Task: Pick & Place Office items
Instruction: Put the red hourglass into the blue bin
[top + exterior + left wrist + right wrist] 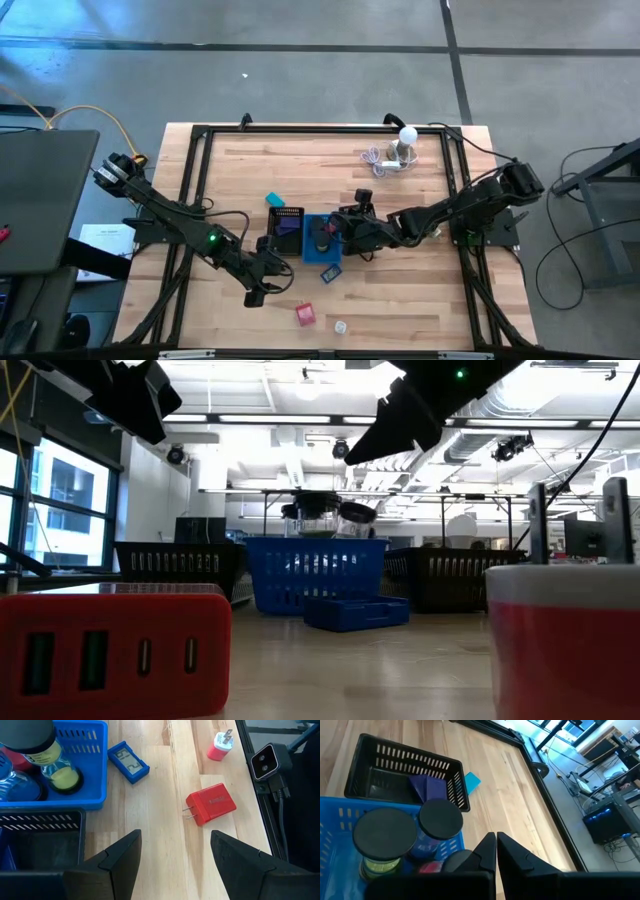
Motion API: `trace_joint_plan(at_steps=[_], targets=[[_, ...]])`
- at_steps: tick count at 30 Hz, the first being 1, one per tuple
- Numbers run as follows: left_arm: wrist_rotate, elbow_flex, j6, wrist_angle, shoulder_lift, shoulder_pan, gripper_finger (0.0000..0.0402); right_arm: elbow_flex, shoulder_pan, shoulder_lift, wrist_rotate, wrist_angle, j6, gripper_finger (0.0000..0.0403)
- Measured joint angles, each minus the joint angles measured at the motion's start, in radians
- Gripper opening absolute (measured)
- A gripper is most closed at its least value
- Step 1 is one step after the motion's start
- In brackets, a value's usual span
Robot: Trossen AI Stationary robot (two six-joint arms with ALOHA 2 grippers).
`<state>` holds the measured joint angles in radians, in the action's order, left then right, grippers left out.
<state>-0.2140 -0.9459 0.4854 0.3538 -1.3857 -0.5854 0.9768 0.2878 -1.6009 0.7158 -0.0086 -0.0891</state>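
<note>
My left gripper (175, 865) is open and empty, low over the table near its front edge (262, 288). A red plug charger (211, 810) lies just ahead of its fingers. A blue flat block (128, 762) and a pink-and-white plug (220, 746) lie farther on. My right gripper (496, 851) is shut with nothing between its fingers, above the blue tray (322, 252). In the tray stand black-capped clear jars. A purple block (427, 787) lies in the black mesh tray (380, 755). A teal block (275, 201) lies on the table behind it.
The white bulb with its coiled cable (402, 145) stands at the far right. A black frame (190, 200) borders the table. The red charger (110, 650) and a red-and-white item (565, 645) sit near the front edge. Bare wood lies to the right.
</note>
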Motion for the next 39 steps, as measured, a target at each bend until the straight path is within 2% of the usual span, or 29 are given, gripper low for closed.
trace_joint_plan(at_steps=[10,15,25,39], targets=[[0.0,0.0,0.0,0.0,0.0,0.0,0.0232,0.0,0.007,0.0,0.018,0.043,-0.061,0.0003],[0.0,0.0,0.0,0.0,0.0,0.0,0.0232,0.0,-0.016,0.0,0.005,-0.022,0.01,0.0003],[0.0,0.0,0.0,0.0,0.0,0.0,0.0232,0.0,-0.072,-0.009,-0.143,-0.105,0.171,0.0003],[0.0,0.0,0.0,0.001,0.0,0.0,0.0232,0.0,-0.086,-0.038,-0.233,-0.104,0.198,0.0003]])
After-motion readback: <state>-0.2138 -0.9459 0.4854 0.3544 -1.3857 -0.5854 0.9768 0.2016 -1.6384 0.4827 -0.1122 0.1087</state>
